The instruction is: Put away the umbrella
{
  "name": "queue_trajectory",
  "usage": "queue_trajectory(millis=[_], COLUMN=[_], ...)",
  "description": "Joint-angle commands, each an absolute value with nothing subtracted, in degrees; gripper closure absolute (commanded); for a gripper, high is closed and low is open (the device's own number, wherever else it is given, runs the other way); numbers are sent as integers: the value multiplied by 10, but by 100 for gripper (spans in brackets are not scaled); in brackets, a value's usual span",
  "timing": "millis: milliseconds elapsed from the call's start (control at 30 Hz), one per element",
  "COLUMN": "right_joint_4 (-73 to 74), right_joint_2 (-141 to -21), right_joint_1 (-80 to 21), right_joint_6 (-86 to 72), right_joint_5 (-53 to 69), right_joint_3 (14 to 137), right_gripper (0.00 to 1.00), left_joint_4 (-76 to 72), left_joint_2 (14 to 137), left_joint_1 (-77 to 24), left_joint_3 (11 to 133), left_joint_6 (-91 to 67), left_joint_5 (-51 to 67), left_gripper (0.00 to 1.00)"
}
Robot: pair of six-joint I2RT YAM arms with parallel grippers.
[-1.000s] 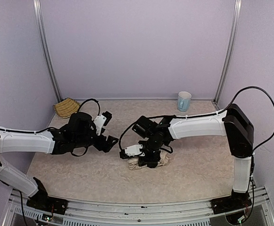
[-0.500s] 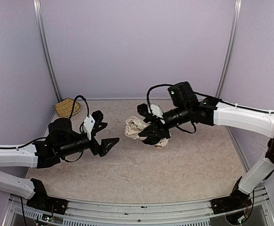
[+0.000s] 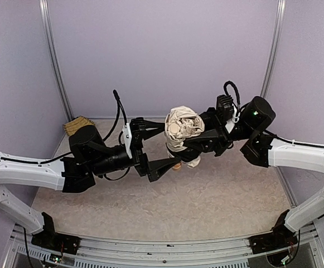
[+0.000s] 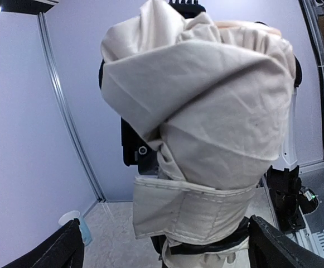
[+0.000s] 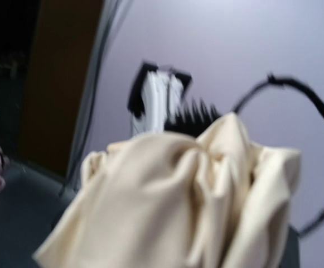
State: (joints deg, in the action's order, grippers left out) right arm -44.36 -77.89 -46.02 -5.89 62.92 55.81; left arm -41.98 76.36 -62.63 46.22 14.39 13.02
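Had the left gripper (image 3: 171,143) spread wide, fingers (image 3: 150,125) flanking the bundled cream umbrella (image 3: 183,128) without clear contact. Pinched that umbrella in the right gripper (image 3: 195,146), aloft over the table (image 3: 217,195). Showed a straw basket (image 3: 78,127) far left.

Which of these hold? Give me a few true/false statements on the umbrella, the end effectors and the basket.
1. The right end effector holds the umbrella in the air above the table. True.
2. The left end effector is shut. False: it is wide open, with a finger on either side of the umbrella.
3. The umbrella lies in the basket. False: the basket sits at the far left corner, apart from the umbrella.
4. A strap wraps around the folded canopy. True.
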Motion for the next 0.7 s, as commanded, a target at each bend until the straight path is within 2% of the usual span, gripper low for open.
queue_trajectory(millis=[0, 100, 200, 533, 667], right_joint_4=[-669, -702, -698, -668, -659], right_joint_2=[-792, -797, -797, -794, -791], right_joint_1=[-465, -468, -471, -473, -472], right_joint_6=[-191, -206, -191, -150, -140], right_joint_5=[647, 640, 624, 590, 583], right_joint_3=[549, 546, 541, 521, 515], right_gripper=[78, 79, 80, 80, 78], left_joint_4=[-455, -454, -455, -450, -440], left_joint_2=[817, 838, 844, 839, 834], left_joint_1=[-634, -637, -638, -639, -640], left_joint_3=[502, 516, 528, 530, 530], left_joint_6=[151, 149, 146, 145, 151], left_joint_5=[172, 185, 190, 199, 198], left_gripper=[1, 2, 9, 55, 78])
